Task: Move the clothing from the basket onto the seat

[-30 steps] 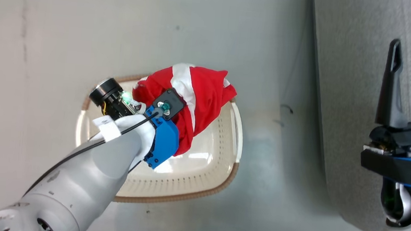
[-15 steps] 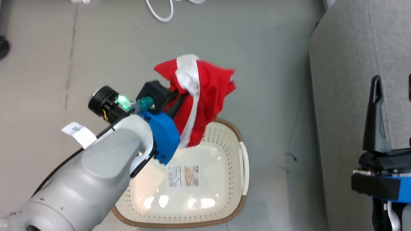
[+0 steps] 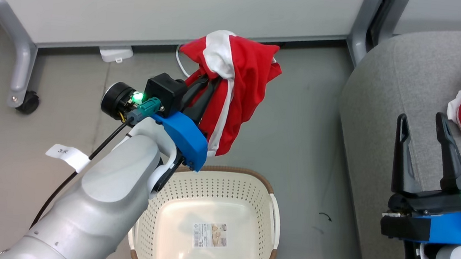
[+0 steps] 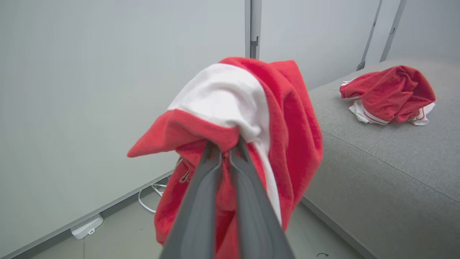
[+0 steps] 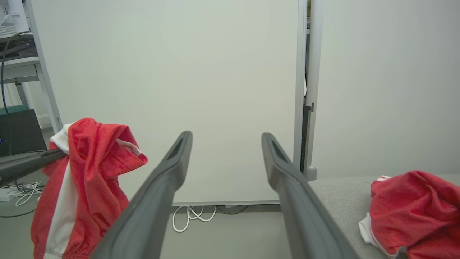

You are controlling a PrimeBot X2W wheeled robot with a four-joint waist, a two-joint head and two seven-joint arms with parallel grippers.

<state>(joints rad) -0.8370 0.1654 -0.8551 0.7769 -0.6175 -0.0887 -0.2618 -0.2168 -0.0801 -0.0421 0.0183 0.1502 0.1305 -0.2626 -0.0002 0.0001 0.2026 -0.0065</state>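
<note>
Left end effector (image 4: 224,145) pinches a red garment (image 3: 244,76) above the basket (image 3: 226,177). Right end effector (image 3: 422,118) is wide open, empty, over the seat (image 3: 385,98).

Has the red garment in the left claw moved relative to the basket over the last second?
Yes. The red garment, which earlier overlapped the basket, now hangs clear of it, past its far rim.

Item 1, left of centre in the head view: white tag (image 3: 68,156) on black cable (image 3: 104,142), marked "3" plus one character too small to tell.
Item 2, lower centre: paper label (image 3: 209,234) on bottom of basket (image 3: 225,185), printed blocks and small pictures, not legible.
</note>
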